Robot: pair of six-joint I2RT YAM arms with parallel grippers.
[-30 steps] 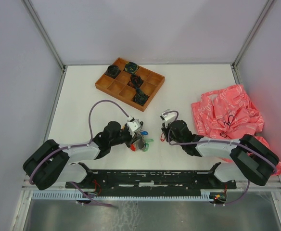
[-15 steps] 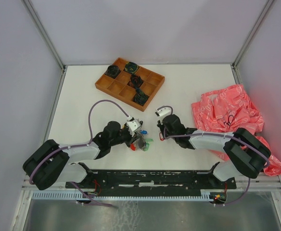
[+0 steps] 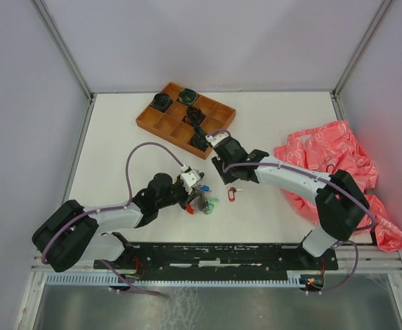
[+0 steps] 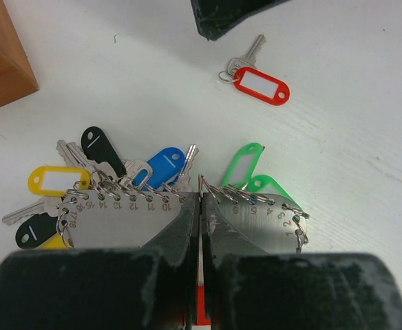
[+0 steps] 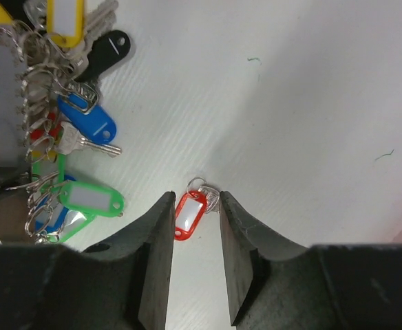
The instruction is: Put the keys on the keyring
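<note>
The left claw (image 4: 199,210) is clamped on the keyring (image 4: 122,223), and the right claw (image 5: 195,201), fingers apart, hangs over the loose red key (image 5: 186,215), likely its next grab.

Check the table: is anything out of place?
Yes. One red key lies alone on the table, apart from the other keys hanging on the keyring that the left gripper is shut on. The right gripper is open and not touching it.
</note>
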